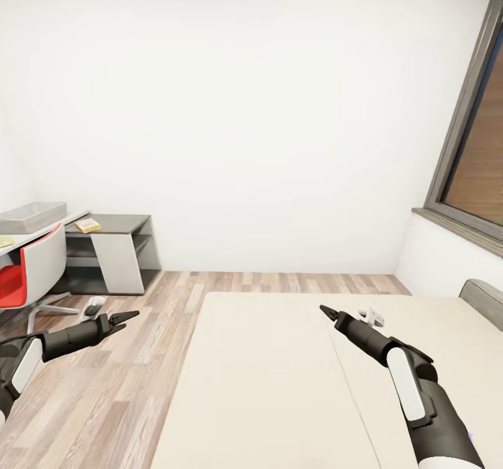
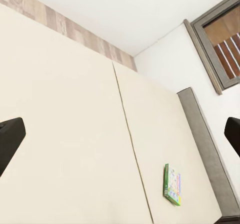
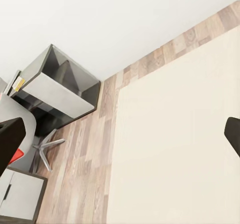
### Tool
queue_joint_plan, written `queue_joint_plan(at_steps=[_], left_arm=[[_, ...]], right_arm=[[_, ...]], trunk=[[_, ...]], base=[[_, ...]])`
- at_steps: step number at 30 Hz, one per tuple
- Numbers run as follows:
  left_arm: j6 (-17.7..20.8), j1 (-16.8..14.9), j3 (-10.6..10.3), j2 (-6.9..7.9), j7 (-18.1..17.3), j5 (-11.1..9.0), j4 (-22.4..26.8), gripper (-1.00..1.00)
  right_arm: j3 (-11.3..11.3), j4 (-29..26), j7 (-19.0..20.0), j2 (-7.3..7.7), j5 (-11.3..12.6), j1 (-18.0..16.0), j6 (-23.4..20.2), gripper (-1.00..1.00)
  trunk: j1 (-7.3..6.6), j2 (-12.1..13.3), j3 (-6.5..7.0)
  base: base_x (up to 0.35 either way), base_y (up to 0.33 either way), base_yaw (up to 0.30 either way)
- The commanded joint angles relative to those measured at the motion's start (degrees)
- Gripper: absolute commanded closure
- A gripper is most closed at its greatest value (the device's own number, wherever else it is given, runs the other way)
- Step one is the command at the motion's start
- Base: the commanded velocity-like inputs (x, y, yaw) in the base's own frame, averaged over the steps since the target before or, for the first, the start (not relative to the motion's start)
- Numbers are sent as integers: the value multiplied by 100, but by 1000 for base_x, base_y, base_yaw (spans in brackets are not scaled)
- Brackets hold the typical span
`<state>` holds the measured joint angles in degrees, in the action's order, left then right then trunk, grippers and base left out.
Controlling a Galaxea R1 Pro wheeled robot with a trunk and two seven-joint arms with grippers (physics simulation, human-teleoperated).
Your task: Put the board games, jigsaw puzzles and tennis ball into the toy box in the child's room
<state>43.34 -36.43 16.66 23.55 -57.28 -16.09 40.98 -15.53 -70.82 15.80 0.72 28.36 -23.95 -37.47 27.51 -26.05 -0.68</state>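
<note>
One board game (image 2: 172,184), a flat pale colourful box with a green edge, lies on the beige bed (image 2: 65,109) near the grey headboard (image 2: 206,151). The light-grey toy box (image 1: 31,216) sits on the pale table (image 1: 71,220) at the far left of the room. A flat yellow item (image 1: 87,225) lies on the desk beside it; I cannot tell what it is. My left gripper (image 1: 123,319) hangs open over the floor left of the bed. My right gripper (image 1: 327,310) is open above the bed (image 1: 279,378), holding nothing. The tennis ball is out of view.
A red-and-white swivel chair (image 1: 31,270) stands in front of the table, beside a dark shelf unit (image 1: 115,249). Wood-plank floor (image 1: 140,357) lies between bed and desk. A dark-framed window (image 1: 475,148) is on the right wall. A small white object (image 1: 370,315) by the right gripper is part of my arm.
</note>
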Motion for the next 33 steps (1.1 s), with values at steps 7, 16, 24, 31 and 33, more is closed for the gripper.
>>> queue_joint_plan(at_steps=[7,16,24,31,33], left_arm=[[34,-2,4,0,-4,-17,-2,-100],[34,-4,4,0,0,-17,-2,-100],[34,-3,4,-7,0,-17,-2,-100],[34,-4,4,-36,-2,-17,-2,-100],[34,-3,4,-40,-2,-17,-2,-100]], right_arm=[[-12,-2,20,-1,4,-4,-36,-100],[-12,-2,20,-1,3,-4,-37,-100],[-12,-2,20,-1,6,-4,-38,-100],[-12,-2,20,-1,4,-4,-39,-100],[-12,-2,20,-1,5,-4,-39,-100]], trunk=[[3,-8,-7],[3,-8,-7],[3,-8,-7],[3,-8,-7],[3,-8,-7]], base=[[-5,-5,0],[0,-17,0],[0,-225,0],[0,-287,0],[0,-293,0]])
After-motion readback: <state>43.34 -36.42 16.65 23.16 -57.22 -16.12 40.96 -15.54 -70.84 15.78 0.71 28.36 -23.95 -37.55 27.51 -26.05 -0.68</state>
